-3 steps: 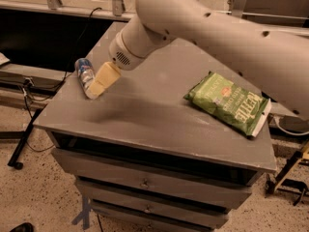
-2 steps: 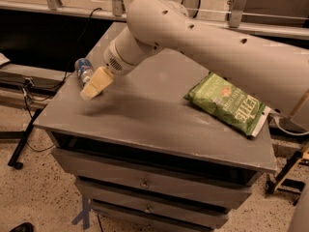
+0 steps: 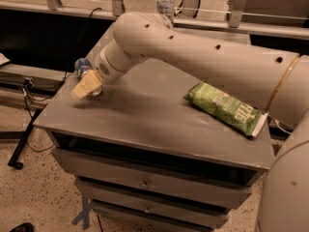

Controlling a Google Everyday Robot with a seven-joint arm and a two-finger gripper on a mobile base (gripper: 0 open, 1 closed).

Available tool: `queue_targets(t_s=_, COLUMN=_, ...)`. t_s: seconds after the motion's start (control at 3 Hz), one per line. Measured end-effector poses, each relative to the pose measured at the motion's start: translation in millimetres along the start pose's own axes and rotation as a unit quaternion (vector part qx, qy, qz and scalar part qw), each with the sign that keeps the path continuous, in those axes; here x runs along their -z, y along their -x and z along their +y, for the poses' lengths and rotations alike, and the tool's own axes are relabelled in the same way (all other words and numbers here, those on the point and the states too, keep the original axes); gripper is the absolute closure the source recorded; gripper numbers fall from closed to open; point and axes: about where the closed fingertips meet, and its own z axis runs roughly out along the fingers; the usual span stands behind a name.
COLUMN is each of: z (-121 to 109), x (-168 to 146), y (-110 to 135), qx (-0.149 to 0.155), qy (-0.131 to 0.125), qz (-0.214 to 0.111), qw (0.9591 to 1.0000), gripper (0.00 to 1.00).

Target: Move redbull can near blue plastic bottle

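Note:
The redbull can (image 3: 82, 67), blue and silver, sits near the left edge of the grey tabletop (image 3: 145, 115), partly hidden behind my gripper. My gripper (image 3: 87, 85), with its pale yellow tip, is low over the table, right in front of the can and touching or nearly touching it. The blue plastic bottle (image 3: 165, 4), clear with a white cap, stands upright at the far edge of the table, behind my arm, well apart from the can.
A green chip bag (image 3: 226, 108) lies on the right side of the table. My large arm (image 3: 203, 57) spans the table from the right. Drawers (image 3: 145, 182) are below the top. Cables and a stand leg (image 3: 21, 144) are on the floor at the left.
My gripper has slid a little left and toward the front edge, beside the can. The arm has swung lower, so the bottle behind it now shows. The can has barely moved.

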Motion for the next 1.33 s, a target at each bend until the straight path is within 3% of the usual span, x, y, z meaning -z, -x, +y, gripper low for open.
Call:
queue_targets(t_s=0.33, z=5.2, x=-12.8, y=6.3, qx=-0.027, qy=-0.001, qz=0.006, qw=0.9996, gripper=0.16)
queue_targets(t_s=0.67, z=11.0, x=-19.9, y=8.7, qx=-0.04, qy=-0.009, qz=0.014, qw=0.999, gripper=0.39)
queue_targets(t_s=1.0, z=7.3, x=-9.4, y=12.1, qx=-0.03, qy=-0.043, qz=0.026, qw=0.9983, gripper=0.64)
queue_targets(t_s=1.33, z=-19.2, x=35.0, y=14.7, qx=0.002, qy=-0.112, qz=0.037, qw=0.993, gripper=0.87)
